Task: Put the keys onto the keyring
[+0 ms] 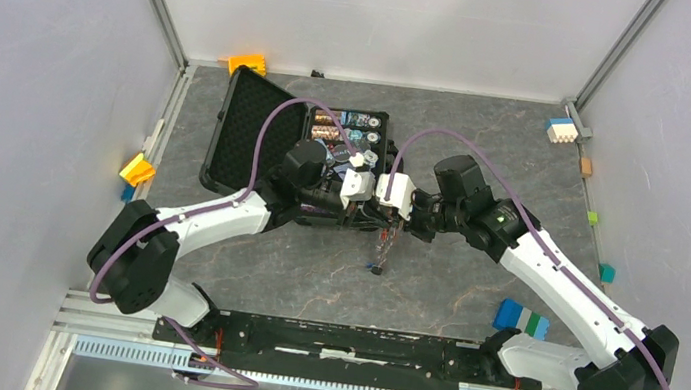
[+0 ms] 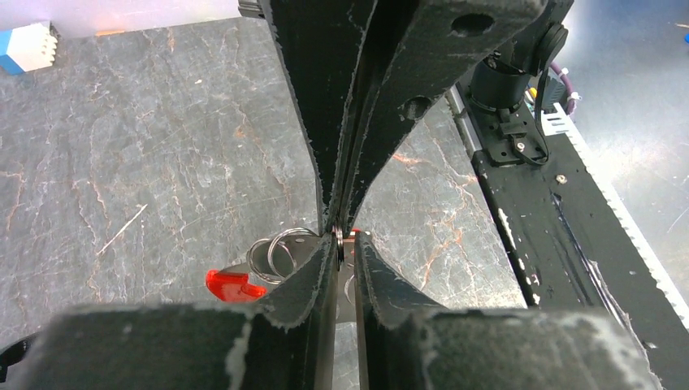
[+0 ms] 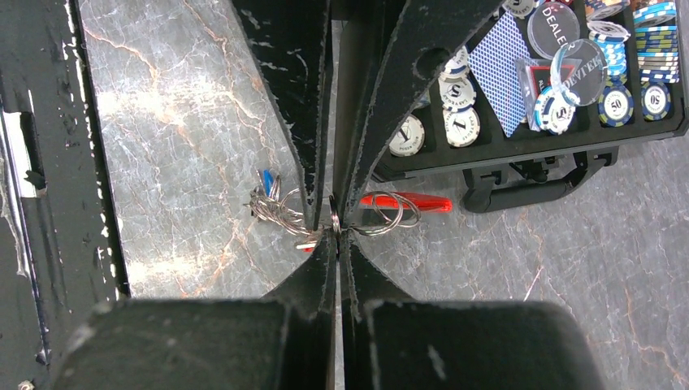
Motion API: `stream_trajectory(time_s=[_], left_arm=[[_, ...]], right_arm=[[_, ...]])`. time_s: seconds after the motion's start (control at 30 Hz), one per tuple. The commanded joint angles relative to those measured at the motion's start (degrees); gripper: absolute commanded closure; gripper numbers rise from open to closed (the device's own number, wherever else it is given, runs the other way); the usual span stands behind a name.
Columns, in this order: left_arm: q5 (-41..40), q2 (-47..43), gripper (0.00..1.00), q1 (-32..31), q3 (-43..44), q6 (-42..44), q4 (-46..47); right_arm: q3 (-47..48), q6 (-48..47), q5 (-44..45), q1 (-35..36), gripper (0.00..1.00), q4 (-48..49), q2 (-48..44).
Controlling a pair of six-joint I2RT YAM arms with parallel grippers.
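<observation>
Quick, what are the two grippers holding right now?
Left gripper: closing on the keyring.
Right gripper: shut on the keyring.

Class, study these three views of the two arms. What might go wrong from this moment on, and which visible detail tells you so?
1. The left pincer and right pincer meet tip to tip on the thin keyring; with so little metal gripped, it may slip free.
2. The blue key sits among bunched silvery loops and might snag.
3. The open poker chip case lies close; a swing could strike it.
</observation>
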Motion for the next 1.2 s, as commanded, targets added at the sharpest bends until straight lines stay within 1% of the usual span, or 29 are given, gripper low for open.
stream_trajectory(time_s=[0.0,0.2,0.3,0.5,0.57,0.67,0.7,0.9,1.07,1.17], left_arm=[[1.3,-1.4,0.83,-0.2,-0.1,-2.7,3.8],[1.5,-1.2,0.90,-0.3,-0.2,-3.9,4.4],[1.4,-1.3,0.97,-0.3,-0.2,-4.3,4.4],[1.7,-2.2,0.98,0.3,-0.2,-7.0,4.2],[2.3,-2.5,0.98,1.0,-1.4,-10.8,8.2],[2.7,-2.8,0.98,2.1,-3.5,-16.5,16.1],[2.9,-2.9,0.98,2.3,-3.9,-18.7,17.4],[3.6,-3.2,0.98,2.4,-5.0,-23.2,22.7],[3.6,-3.0,0.98,2.3,-5.6,-26.3,26.0],[3.4,-3.0,0.98,2.4,-5.8,-26.8,26.7]], right_arm=[[1.3,0.4,-1.5,0.2,1.00,3.2,-0.3],[1.0,0.4,-1.5,0.2,1.00,3.1,-0.2],[1.0,0.4,-1.5,0.2,1.00,3.1,0.0],[0.6,0.5,-1.2,-0.5,0.99,3.4,-0.6],[0.2,0.5,-2.3,-1.4,0.95,3.6,-1.2],[-0.4,0.2,-5.2,-3.3,0.83,3.8,-2.3],[-0.6,-0.1,-6.4,-4.1,0.80,3.7,-2.6],[-1.5,-1.5,-13.6,-7.9,0.63,3.1,-4.8],[-3.2,-1.5,-18.4,-8.3,0.60,4.0,-5.5],[-3.7,-2.0,-21.0,-8.3,0.58,3.7,-5.2]])
